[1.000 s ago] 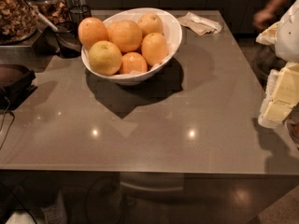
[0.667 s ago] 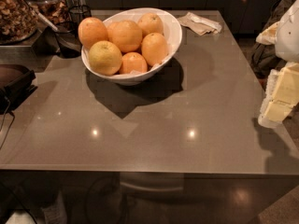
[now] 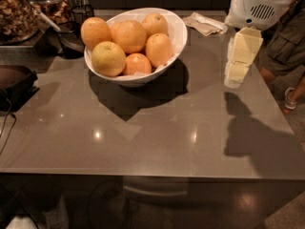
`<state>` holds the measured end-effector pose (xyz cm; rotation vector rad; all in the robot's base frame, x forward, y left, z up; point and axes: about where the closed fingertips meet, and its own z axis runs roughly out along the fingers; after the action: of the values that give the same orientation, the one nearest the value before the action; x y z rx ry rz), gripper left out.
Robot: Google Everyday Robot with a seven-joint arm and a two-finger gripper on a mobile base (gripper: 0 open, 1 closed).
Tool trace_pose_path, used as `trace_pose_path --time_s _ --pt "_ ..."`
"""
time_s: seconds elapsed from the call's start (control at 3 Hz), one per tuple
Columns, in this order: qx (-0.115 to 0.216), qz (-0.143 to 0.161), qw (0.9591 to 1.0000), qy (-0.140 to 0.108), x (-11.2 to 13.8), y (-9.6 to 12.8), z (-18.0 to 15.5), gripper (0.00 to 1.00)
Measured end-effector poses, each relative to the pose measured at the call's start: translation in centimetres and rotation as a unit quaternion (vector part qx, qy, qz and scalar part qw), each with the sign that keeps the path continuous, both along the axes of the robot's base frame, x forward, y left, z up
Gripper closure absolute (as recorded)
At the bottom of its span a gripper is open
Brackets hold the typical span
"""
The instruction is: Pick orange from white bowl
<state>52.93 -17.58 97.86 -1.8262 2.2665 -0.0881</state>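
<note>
Gripper (image 3: 234, 74) upper right, open; orange (image 3: 129, 36) sits crowded in white bowl (image 3: 177, 32), so neighbouring fruit may deflect the grasp.

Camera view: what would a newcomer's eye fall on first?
The white bowl, heaped with fruit, the big pale orange at its front left, stands on the far left-centre of the grey table. The pale yellow gripper hangs over the table's far right, apart from the bowl.

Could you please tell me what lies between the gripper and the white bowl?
Bare tabletop and, at the back, a crumpled napkin, in the camera view; the gripper hangs right of the white bowl holding the orange.
</note>
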Motion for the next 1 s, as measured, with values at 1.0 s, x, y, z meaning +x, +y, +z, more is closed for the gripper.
trace_pose_path --time_s 1.0 --pt "0.038 0.020 0.9984 -0.038 4.5 3.3 0.7 0.00"
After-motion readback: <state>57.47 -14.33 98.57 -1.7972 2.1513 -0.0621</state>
